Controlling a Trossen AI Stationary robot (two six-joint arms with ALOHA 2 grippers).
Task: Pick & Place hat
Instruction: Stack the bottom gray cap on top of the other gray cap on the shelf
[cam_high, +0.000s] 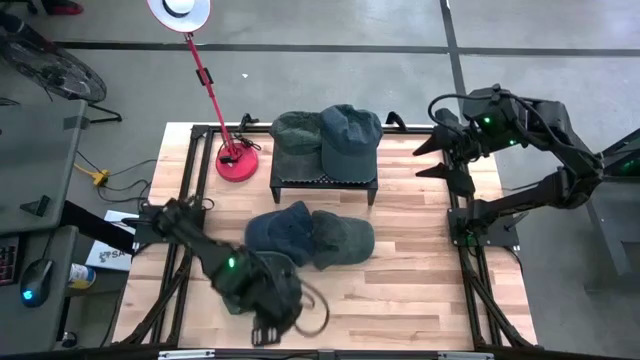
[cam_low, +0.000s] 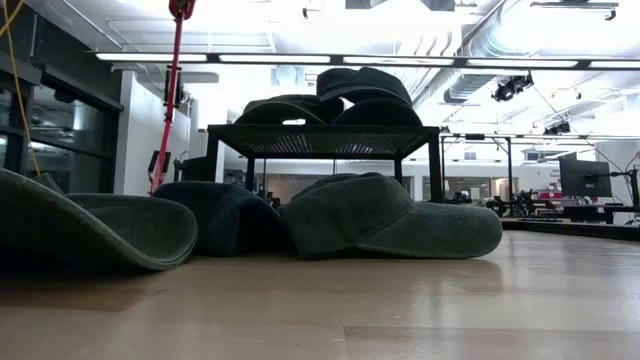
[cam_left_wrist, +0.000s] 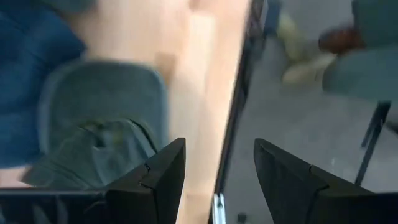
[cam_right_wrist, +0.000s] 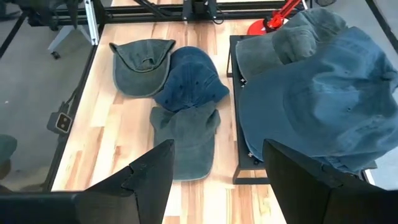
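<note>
— What am I working on here?
— My table (cam_high: 420, 300) is pale wood in planks, smooth with a light sheen.
— And the caps?
— Soft washed cloth, matt: the blue cap (cam_right_wrist: 189, 81) looks like faded denim, the grey-green cap (cam_right_wrist: 183, 140) is slightly fuzzy.
— The rack (cam_high: 325, 181)?
— Black metal with a perforated top. My fingers (cam_right_wrist: 149, 177) are dull dark plastic.

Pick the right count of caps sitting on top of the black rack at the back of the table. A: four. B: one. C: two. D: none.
C: the high view shows two caps on the black rack, a green cap and a blue-grey cap overlapping it, while the other caps lie down on the table.
</note>
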